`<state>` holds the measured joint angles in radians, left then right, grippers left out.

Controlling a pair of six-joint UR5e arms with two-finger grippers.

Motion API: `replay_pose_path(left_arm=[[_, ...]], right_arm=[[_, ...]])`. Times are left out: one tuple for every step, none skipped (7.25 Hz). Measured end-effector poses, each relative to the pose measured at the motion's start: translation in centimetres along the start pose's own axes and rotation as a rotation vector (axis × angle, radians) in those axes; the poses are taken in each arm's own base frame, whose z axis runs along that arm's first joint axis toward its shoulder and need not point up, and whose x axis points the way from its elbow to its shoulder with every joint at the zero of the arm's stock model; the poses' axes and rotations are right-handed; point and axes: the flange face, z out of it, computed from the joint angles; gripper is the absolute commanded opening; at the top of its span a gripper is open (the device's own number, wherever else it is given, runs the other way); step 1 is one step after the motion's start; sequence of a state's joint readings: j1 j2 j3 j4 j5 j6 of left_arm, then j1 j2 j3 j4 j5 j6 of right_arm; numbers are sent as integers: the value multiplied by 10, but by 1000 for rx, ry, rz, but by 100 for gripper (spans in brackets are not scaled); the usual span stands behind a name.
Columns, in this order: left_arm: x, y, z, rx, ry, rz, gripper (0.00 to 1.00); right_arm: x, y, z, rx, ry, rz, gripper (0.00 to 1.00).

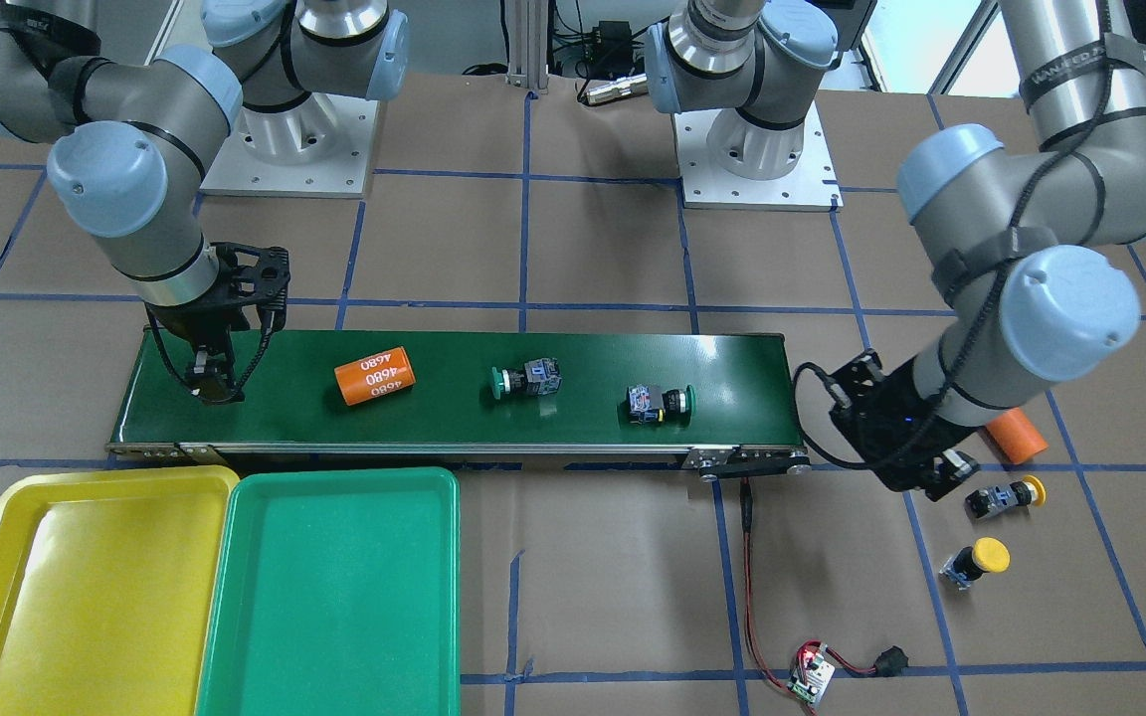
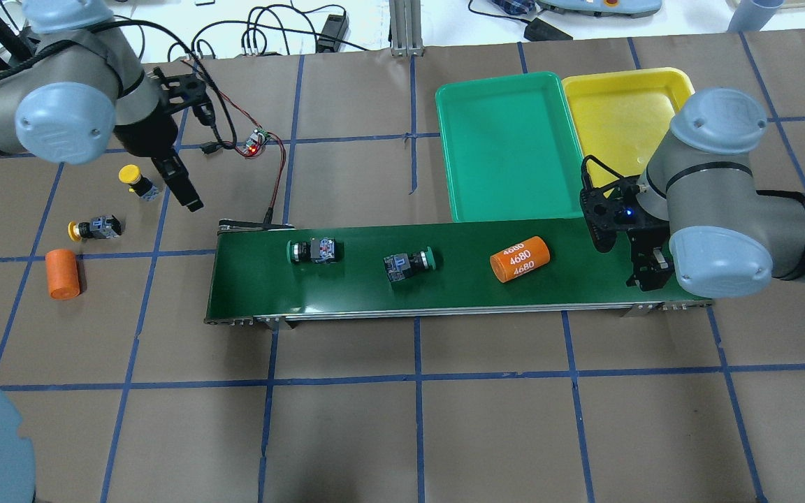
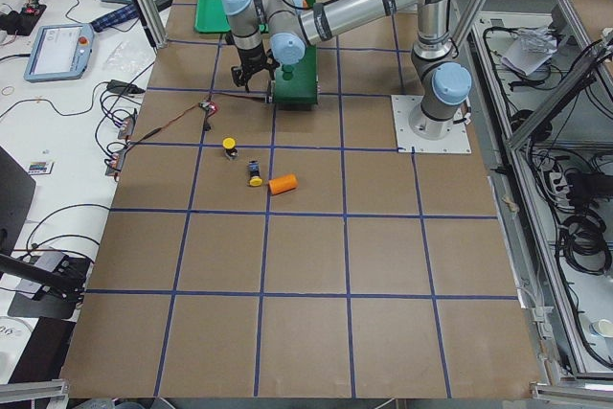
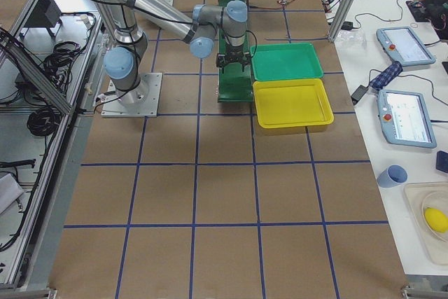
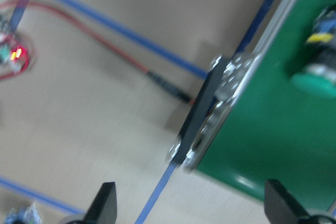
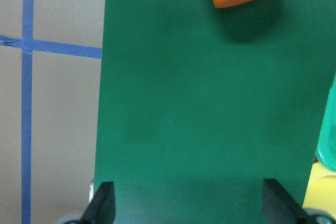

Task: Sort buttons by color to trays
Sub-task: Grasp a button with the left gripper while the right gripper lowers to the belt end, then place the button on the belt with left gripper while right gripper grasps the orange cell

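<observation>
Two big shallow rectangular plastic trays sit closest, a yellow tray (image 1: 86, 597) and a green tray (image 1: 334, 597), edge to edge and just beside the long dark-green conveyor belt (image 1: 454, 423), on its far side from the robot, down at one end. On the belt itself you've got two small push-button switches with green mushroom caps and black-and-grey bodies, one green button (image 1: 526, 379) around the middle and the other green button (image 1: 660, 403) a bit further from the tray end, both on their sides. An orange cylinder printed 4680 (image 1: 375, 375) lies on the belt too, between the buttons and the tray end. The right gripper (image 6: 190, 203) hangs over the belt at that tray end, fingers spread wide with nothing between them. Off the opposite end of the belt, on the brown paper table (image 1: 613, 557), lie the two yellow-capped switches, one yellow button (image 1: 1006, 494) and another yellow button (image 1: 974, 562), near each other, with a plain orange cylinder (image 1: 1016, 434) close by. The left gripper (image 5: 191, 205) hovers just past that end of the belt, fingers wide apart, holding nothing. A red cable (image 1: 752, 597) runs from that end of the belt to a little circuit board (image 1: 812, 674) with a red light.
</observation>
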<state>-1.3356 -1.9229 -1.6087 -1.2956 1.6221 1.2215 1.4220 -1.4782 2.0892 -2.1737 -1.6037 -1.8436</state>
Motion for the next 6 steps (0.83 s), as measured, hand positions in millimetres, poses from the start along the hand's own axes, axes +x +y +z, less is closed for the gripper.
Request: replay_pose_path(left_arm=[[-32, 42, 16, -28, 14, 24, 100], [-58, 77, 32, -37, 11, 70, 100], [-79, 101, 46, -35, -4, 116, 100], [-94, 118, 63, -31, -5, 161, 100], [-105, 130, 78, -28, 4, 180, 100], [-114, 136, 92, -25, 5, 192, 100]], right_arm=[[0, 0, 1, 3, -2, 0, 100], [1, 0, 2, 4, -3, 0, 100], [1, 0, 3, 6, -6, 0, 100], [1, -1, 5, 7, -9, 0, 100], [2, -1, 6, 9, -11, -1, 99], [3, -2, 7, 9, -6, -3, 99]])
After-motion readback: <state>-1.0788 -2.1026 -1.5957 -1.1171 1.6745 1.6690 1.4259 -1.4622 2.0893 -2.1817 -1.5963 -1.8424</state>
